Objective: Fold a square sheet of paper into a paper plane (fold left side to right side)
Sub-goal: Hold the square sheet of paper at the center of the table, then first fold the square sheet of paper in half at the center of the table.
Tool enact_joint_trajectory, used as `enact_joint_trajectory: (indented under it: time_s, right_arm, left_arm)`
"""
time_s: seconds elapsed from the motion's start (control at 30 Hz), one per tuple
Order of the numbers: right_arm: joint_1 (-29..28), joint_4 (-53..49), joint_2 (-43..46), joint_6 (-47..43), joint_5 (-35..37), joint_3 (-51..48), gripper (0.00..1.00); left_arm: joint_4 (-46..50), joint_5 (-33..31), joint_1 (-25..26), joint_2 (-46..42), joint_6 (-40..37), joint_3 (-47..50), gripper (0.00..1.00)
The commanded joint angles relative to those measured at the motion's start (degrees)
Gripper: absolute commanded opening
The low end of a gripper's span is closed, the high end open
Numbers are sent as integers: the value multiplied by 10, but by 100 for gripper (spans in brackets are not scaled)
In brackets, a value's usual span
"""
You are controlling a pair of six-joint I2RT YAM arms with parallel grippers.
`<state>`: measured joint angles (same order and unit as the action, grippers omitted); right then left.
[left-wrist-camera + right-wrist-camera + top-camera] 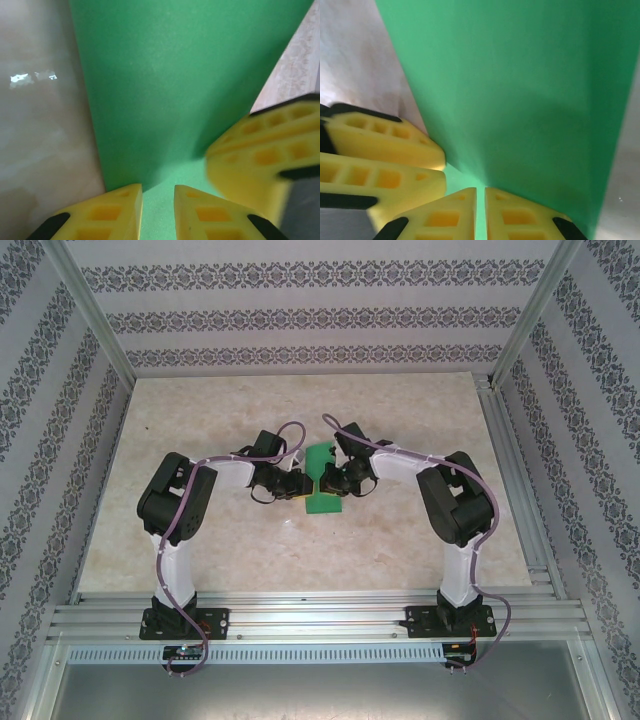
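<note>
paper: green paper at mid-table, between both tools, partly raised, edges cut off in the wrist views | left gripper: jaws narrowly apart with paper in the gap, we cannot tell if it grips | right gripper: jaws almost together with a green sliver seen between them, not clamping it | fold shape: unclear to us

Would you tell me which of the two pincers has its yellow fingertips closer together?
The right pincer: only a slit separates its fingertips, while the left pincer shows a clear gap.
</note>
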<state>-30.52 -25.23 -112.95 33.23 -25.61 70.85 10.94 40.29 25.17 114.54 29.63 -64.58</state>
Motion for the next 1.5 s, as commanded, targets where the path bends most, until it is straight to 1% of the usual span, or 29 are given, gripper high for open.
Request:
enact_joint_trajectory:
  time_s: [0.0, 0.37, 0.43, 0.53, 0.63, 0.83, 1.0, 1.27, 1.47]
  right_arm:
    - [1, 25, -4, 13, 4, -15, 13]
    - [-1, -1, -6, -10, 18, -35, 13]
    - [-1, -3, -7, -14, 25, -39, 13]
    - [0, -10, -13, -18, 29, -42, 13]
    - [-1, -11, -17, -21, 29, -45, 12]
    - [-2, -24, -25, -31, 39, -43, 12]
    - [-2, -36, -28, -39, 46, -44, 10]
    - [-4, -40, -34, -41, 50, -47, 10]
    - [-6, -40, -38, -41, 51, -45, 10]
  left_arm:
    - [34, -51, 10, 23, -16, 8, 25]
    - [39, -51, 10, 25, -12, -9, 25]
    - [26, -38, 10, 24, -2, -10, 25]
    - [6, -19, 10, 26, 17, -26, 28]
    - [13, -23, 9, 31, 23, -53, 30]
    - [41, -46, 8, 67, 21, -109, 30]
    - [29, -57, 0, 90, 29, -125, 29]
    - [18, -32, -4, 128, 39, -177, 31]
    - [17, -32, -7, 139, 46, -202, 33]
